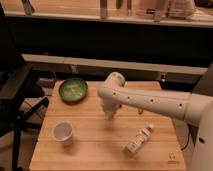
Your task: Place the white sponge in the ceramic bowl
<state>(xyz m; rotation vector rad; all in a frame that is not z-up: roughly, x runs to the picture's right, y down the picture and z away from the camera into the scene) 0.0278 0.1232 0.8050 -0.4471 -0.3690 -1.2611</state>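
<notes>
I am looking down at the wooden counter (95, 145) from far away. The white arm (150, 100) is reaching in from the right, and the gripper (109, 114) is hanging over the middle of the counter, pointing down. I cannot tell how the jaws are standing, and I cannot tell if they are holding anything.

I am not seeing the white sponge anywhere. It may be hiding under the gripper, or up inside it. The ceramic bowl (73, 90) is sitting near the back left corner, a little way apart from the gripper.

Here is what I am worrying about. If the sponge is in the jaws and the hold is weak, it could be dropping onto the counter before getting to the bowl. If I am swinging left too low, the gripper could be bumping the bowl's rim. The white paper cup (63, 133) near the front left and the pale bottle (138, 140) lying on its side could be getting knocked too.
</notes>
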